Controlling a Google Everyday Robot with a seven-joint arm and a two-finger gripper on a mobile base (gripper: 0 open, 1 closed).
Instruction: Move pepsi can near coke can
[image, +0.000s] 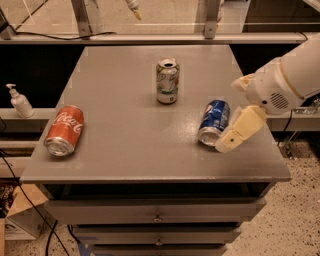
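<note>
The pepsi can (214, 122), blue with silver ends, lies on its side on the right part of the grey table (125, 150). The coke can (64, 130), red-orange with white script, lies on its side near the table's left edge, far from the pepsi can. My gripper (231, 115) comes in from the right on a white arm and sits right beside the pepsi can's right side. It is open and holds nothing. The lower cream finger (239, 131) is next to the can; I cannot tell whether it touches.
A white and green can (167, 81) stands upright at the table's middle back. A soap dispenser (20, 101) sits on a ledge to the left. Drawers (157, 212) are below the table front. A rail and glass run behind the table.
</note>
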